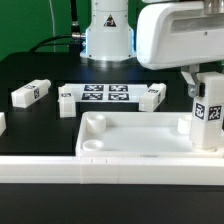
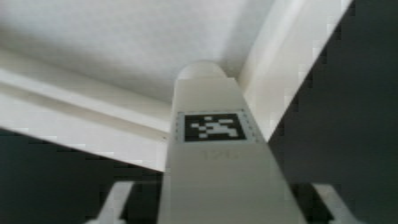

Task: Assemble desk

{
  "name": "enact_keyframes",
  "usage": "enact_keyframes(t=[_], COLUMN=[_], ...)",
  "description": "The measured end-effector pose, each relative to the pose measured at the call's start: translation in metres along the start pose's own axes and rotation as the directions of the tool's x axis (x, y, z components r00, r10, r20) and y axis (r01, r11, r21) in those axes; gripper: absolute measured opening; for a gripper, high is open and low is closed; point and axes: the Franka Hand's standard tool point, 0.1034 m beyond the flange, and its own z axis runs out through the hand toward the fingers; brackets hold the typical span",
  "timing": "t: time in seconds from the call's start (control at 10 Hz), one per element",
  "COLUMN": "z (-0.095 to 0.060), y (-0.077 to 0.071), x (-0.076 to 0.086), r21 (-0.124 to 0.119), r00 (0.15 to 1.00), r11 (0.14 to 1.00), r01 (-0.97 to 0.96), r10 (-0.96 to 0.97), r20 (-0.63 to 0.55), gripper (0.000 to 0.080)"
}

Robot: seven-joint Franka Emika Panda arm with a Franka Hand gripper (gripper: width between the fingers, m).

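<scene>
We see a white arm. Its rounded base (image 1: pixel 107 35), behind the marker board (image 1: pixel 105 95), is tinted pale blue low down, with black cables (image 1: pixel 72 20) curving off beside it. Toward the exterior view's right of the marker board, a bulky smooth white housing (image 1: pixel 175 35) carries the gripper (image 1: pixel 206 88); its fingers (image 2: pixel 121 203) seem pale grey, though blurred.

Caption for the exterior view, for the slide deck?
Panda gripper straddles an upright leg at the tabletop corner on the exterior view's right; three other legs lie near the marker board.
</scene>
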Motion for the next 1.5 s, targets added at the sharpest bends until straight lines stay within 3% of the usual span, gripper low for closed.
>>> enact_keyframes(t=[0.4,0.8,1.0,1.4,1.5], z=[0.0005,0.0012,0.0010,0.0007,0.0010], y=[0.0034,0.0051,0.0048,0.0051,0.0042], x=[-0.0005,0.0005,0.0004,0.0008,0.0007], r21=[0.012,0.013,0.010,0.011,0.012], r00=[0.929,0.697,0.570,0.398,0.404], r11=[0.929,0.697,0.570,0.398,0.404], r01=[-0.370,-0.717,-0.821,-0.917,-0.914], r10=[0.370,0.717,0.821,0.917,0.915], r20=[0.002,-0.009,-0.009,-0.010,-0.007], gripper=[0.0289,0.0291,0.0291,0.0292,0.0379])
